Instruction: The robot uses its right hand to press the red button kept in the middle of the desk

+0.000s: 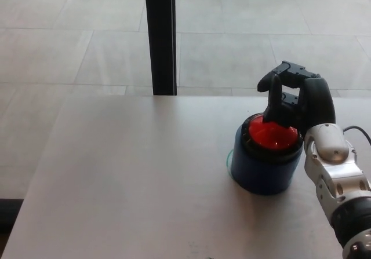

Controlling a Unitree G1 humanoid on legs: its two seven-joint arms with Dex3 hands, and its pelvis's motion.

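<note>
My feed shows a domed red button (269, 134) seated in the top of a squat dark-blue cylindrical housing (264, 169), ringed by a black collar. The housing stands right of centre on the pale grey matte bench (127, 183), with a thin greenish rim showing at its base. The right robot hand (293, 99), black, on a white and silver forearm, sits over the far side of the button; its digits are curled with nothing gripped, one finger (272, 102) pointing down onto the red dome. I see no left robot hand. Beyond the bench, large grey floor tiles (75, 33) and a black vertical post (160, 36).
</note>
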